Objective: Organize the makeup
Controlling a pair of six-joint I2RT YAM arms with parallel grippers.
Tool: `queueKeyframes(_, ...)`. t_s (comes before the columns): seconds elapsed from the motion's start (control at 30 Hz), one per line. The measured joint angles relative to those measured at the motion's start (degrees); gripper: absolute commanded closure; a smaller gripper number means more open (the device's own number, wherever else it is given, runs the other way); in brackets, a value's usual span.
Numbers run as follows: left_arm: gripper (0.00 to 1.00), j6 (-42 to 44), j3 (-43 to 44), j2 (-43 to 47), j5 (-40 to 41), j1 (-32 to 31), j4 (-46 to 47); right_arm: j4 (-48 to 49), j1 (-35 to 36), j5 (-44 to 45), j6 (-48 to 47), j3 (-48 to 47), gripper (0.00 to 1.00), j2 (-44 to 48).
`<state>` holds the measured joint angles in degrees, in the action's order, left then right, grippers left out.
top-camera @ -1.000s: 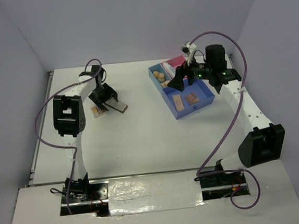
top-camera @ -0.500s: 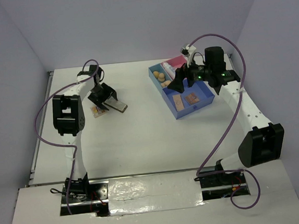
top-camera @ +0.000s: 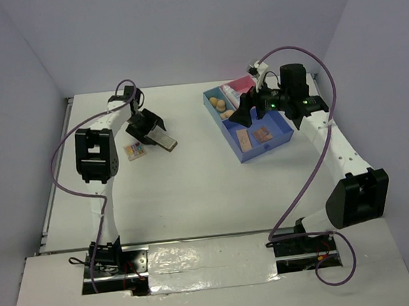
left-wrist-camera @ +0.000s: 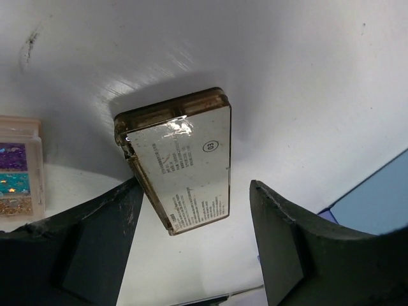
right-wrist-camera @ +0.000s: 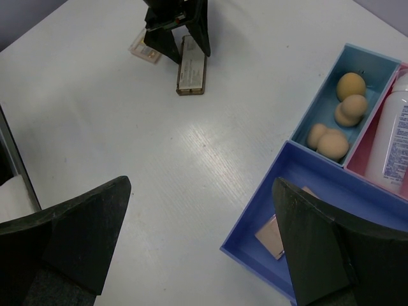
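Found left gripper (left-wrist-camera: 194, 197) poised over brown-gold palette (left-wrist-camera: 182, 162) flat on table (left-wrist-camera: 287, 76), jaws wide astride it, likely for pickup. Noted right gripper (right-wrist-camera: 202, 185) empty, jaws wide, near tray (right-wrist-camera: 254, 210).

Legible only in part: a circled two-digit mark, perhaps 03, on the white back label of the flat brown-gold rectangular palette (left-wrist-camera: 182, 166), amid print too fine to read; likewise illegible bluish print on the white plastic bottle (right-wrist-camera: 392, 140).

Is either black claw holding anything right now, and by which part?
Nothing is held. The left gripper straddles the flat brown-gold rectangular palette with open jaws, a gap showing beside it; the right gripper is open and empty.
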<state>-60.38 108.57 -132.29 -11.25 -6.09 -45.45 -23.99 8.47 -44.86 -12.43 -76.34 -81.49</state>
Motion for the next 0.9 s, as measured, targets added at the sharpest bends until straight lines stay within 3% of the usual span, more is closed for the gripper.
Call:
queueKeyframes(0.3,0.20,-0.63,8.98,-4.92,3.37,-0.66,-9.33,-0.02,0.00,0.00,0.00,0.00,0.00,0.00)
queueKeyframes(0.67,0.20,-0.66,12.98,-6.95,6.34,-0.79,-16.83,-0.02,0.00,-0.02,0.00,0.00,0.00,0.00)
queueKeyframes(0.9,0.21,0.24,12.17,-6.56,7.10,-0.96,-16.55,-0.02,0.00,-0.02,0.00,0.00,0.00,0.04)
